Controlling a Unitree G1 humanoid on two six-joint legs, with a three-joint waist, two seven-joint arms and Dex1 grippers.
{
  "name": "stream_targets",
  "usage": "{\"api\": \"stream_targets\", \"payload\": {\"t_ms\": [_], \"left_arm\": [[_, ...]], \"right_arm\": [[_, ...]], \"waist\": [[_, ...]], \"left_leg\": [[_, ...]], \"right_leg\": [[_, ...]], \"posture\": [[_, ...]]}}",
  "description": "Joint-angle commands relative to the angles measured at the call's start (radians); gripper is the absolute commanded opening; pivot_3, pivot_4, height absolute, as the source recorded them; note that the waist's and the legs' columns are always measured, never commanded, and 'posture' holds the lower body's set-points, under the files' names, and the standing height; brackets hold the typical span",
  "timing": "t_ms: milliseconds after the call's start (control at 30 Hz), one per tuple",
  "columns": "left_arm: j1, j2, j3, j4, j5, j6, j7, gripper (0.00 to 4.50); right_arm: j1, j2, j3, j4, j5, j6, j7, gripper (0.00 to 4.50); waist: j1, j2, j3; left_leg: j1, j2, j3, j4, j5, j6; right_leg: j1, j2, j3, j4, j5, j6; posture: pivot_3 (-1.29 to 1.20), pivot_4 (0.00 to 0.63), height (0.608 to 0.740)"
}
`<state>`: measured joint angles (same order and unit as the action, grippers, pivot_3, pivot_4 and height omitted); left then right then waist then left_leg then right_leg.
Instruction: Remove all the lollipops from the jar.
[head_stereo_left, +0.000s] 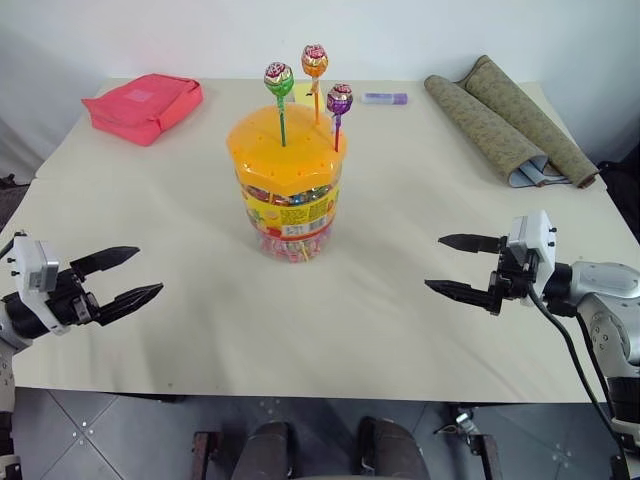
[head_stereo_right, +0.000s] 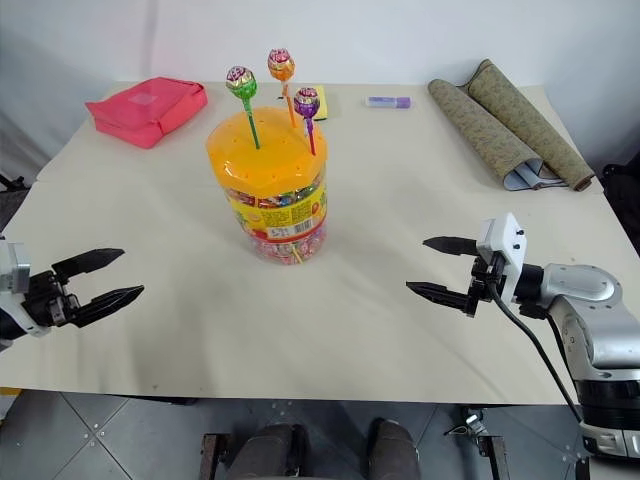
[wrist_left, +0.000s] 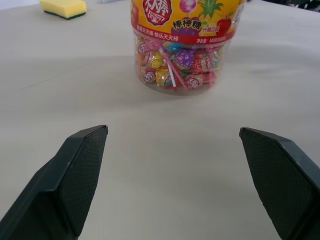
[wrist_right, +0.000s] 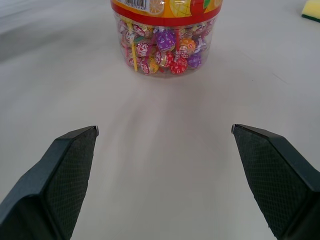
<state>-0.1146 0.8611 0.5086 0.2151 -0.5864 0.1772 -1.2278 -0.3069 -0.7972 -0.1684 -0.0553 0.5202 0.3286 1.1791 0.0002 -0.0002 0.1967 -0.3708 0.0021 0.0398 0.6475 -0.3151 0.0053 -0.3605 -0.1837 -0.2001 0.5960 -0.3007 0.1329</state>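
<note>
The jar (head_stereo_left: 288, 195) stands upright at the middle of the table, clear-walled with an orange domed lid and a yellow-red label. Three lollipops stick up from holes in the lid: a green-and-pink one (head_stereo_left: 278, 79) on a green stick, an orange one (head_stereo_left: 314, 60) behind it, a purple one (head_stereo_left: 339, 99) to the right. My left gripper (head_stereo_left: 132, 274) is open near the table's front left, well apart from the jar. My right gripper (head_stereo_left: 445, 265) is open at the front right, pointing toward the jar. Both wrist views show the jar's (wrist_left: 185, 55) sweet-filled base ahead, between the spread fingers.
A red pouch (head_stereo_left: 143, 104) lies at the back left. Two rolled mats (head_stereo_left: 508, 120) lie at the back right, a small purple tube (head_stereo_left: 385, 98) near them. A yellow sponge (wrist_left: 63, 7) sits behind the jar. The table's front edge (head_stereo_left: 300, 388) runs below both grippers.
</note>
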Motion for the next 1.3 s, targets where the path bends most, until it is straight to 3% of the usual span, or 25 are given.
{"api": "stream_targets", "payload": {"t_ms": [33, 333, 600, 733, 867, 967, 1100, 1300], "left_arm": [[-0.008, 0.019, 0.007, 0.0, -0.011, 0.005, -0.023, 4.5], [0.014, 0.021, 0.051, -0.06, -0.041, 0.096, 0.041, 4.5], [0.002, 0.123, 0.118, -0.166, -0.113, 0.234, 0.023, 4.5], [-0.066, 0.168, 0.112, -0.196, -0.118, 0.223, 0.013, 4.5], [-0.29, 0.2, -0.008, -0.223, -0.126, 0.247, 0.031, 4.5], [-0.431, 0.177, -0.113, -0.194, -0.093, 0.244, 0.023, 4.5], [-0.659, 0.068, -0.254, -0.108, -0.054, 0.211, 0.017, 4.5], [-0.868, -0.07, -0.382, 0.07, 0.029, 0.163, -0.014, 4.5]], "right_arm": [[0.0, -0.02, -0.042, -0.034, 0.021, -0.01, 0.004, 4.48], [-0.013, -0.024, -0.042, -0.034, 0.028, 0.0, 0.004, 4.48], [-0.05, -0.039, -0.063, -0.088, 0.075, 0.049, -0.017, 4.48], [-0.075, -0.045, -0.088, -0.129, 0.121, 0.094, -0.028, 4.48], [-0.105, -0.076, -0.152, -0.204, 0.264, 0.187, -0.004, 4.48], [-0.121, -0.082, -0.16, -0.218, 0.285, 0.203, -0.017, 4.48], [-0.131, -0.07, -0.16, -0.238, 0.291, 0.189, -0.023, 4.48], [-0.155, -0.042, -0.164, -0.293, 0.318, 0.184, -0.08, 4.48]], "waist": [[0.0, 0.0, 0.0], [-0.001, 0.0, 0.0], [-0.001, 0.0, 0.0], [0.001, 0.0, 0.0], [0.012, -0.001, 0.001], [0.019, -0.002, 0.001], [0.025, -0.002, 0.002], [0.021, -0.003, 0.002]], "left_leg": [[0.0, 0.0, 0.0, 0.0, 0.0, 0.0], [0.0, 0.0, 0.001, 0.0, 0.0, 0.0], [0.0, 0.0, 0.001, 0.001, 0.0, 0.0], [0.0, 0.0, 0.001, 0.001, 0.0, 0.0], [0.0, 0.0, 0.001, 0.003, 0.0, 0.0], [0.0, -0.001, 0.002, 0.004, 0.0, 0.001], [0.0, -0.001, 0.006, 0.005, -0.001, 0.001], [-0.003, -0.001, 0.011, 0.006, -0.001, 0.001]], "right_leg": [[0.0, 0.0, 0.0, 0.0, 0.0, 0.0], [-0.001, 0.0, 0.001, 0.001, 0.0, 0.0], [-0.001, 0.0, 0.002, 0.002, 0.0, 0.0], [-0.002, 0.0, 0.003, 0.003, 0.0, 0.0], [-0.002, 0.0, 0.004, 0.004, 0.0, 0.0], [-0.002, 0.0, 0.006, 0.005, 0.0, 0.0], [-0.004, 0.0, 0.009, 0.007, 0.0, 0.0], [-0.012, 0.0, 0.014, 0.012, 0.0, 0.001]], "posture": [[0.0, 0.15, 0.74], [0.0, 0.15, 0.74], [0.0, 0.15, 0.74], [0.0, 0.15, 0.74], [0.0, 0.15, 0.74], [0.0, 0.15, 0.74], [0.0, 0.15, 0.74], [0.0, 0.15, 0.74]]}}
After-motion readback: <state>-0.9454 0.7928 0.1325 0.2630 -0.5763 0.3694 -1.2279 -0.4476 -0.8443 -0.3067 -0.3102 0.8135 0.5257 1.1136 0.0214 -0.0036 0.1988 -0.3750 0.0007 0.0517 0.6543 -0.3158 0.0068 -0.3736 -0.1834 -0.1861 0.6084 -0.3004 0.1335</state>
